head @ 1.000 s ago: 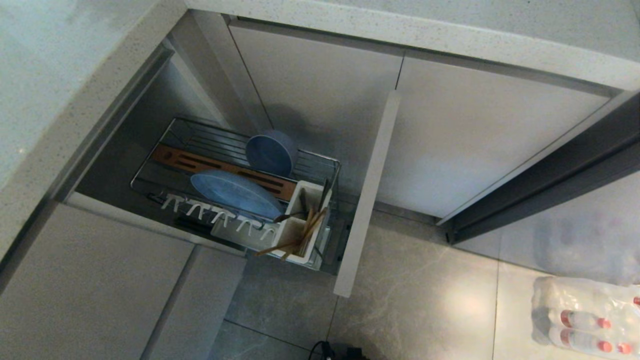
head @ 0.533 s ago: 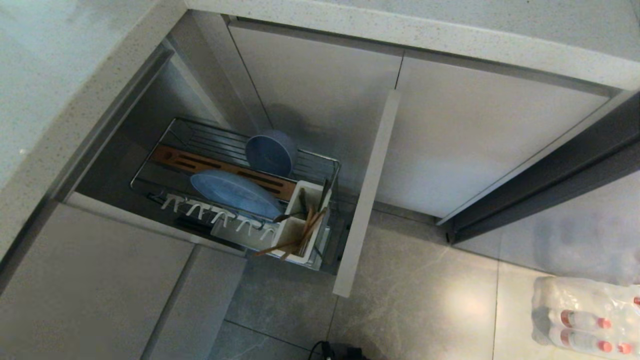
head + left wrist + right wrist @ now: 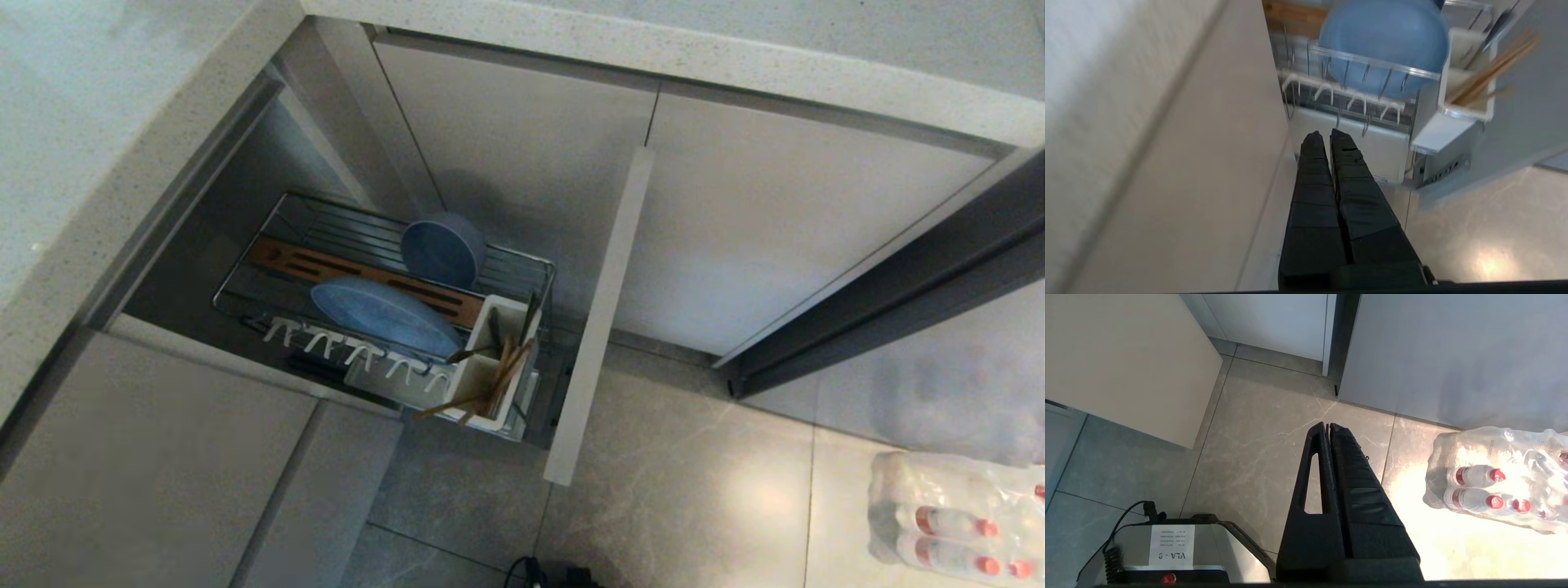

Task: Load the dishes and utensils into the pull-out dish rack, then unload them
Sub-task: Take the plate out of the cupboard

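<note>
Jaws closed; label (image 3: 1172, 547) "VLA - 8"

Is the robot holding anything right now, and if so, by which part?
Nothing. The left end effector and right end effector are both shut and empty.

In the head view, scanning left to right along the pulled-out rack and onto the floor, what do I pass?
Wooden strip → plate → utensil caddy with chopsticks → front panel → wrapped pack of bottles on the floor.
</note>
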Tool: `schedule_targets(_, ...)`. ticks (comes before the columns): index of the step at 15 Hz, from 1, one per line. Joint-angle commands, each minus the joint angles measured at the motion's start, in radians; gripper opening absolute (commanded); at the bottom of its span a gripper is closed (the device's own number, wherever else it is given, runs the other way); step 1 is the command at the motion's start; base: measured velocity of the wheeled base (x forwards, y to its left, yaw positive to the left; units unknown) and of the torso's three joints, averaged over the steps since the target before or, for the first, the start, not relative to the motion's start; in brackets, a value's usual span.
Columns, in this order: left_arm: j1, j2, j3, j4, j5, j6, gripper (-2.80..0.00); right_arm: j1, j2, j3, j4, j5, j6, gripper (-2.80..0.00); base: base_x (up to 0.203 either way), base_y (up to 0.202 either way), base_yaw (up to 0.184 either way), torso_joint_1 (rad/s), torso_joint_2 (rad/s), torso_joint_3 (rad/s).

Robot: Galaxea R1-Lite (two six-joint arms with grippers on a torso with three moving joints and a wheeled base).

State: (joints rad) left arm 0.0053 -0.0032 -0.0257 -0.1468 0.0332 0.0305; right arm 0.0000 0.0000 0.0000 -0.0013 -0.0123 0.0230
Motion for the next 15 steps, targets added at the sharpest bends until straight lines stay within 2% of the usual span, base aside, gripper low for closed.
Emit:
schedule_targets(1,0.000,0.002,0.027,0.017,0.001,-0.011,-2.80,0.000,0.000,0.000,0.000,0.000,0.000,-2.80,0.000,0.000,0.000,0.000,0.00,0.000)
schedule_targets(5,0.001,0.002,0.026,0.150,-0.027,-0.031,-2.80,0.000,0.001,0.000,0.000,0.000,0.000,-2.80,0.000,0.000,0.000,0.000,0.00,0.000)
schedule_targets(15,0.001,0.002,0.027,0.138,-0.029,-0.029,-2.80,0.000,0.002,0.000,0.000,0.000,0.000,-2.80,0.000,0.000,0.000,0.000,0.00,0.000)
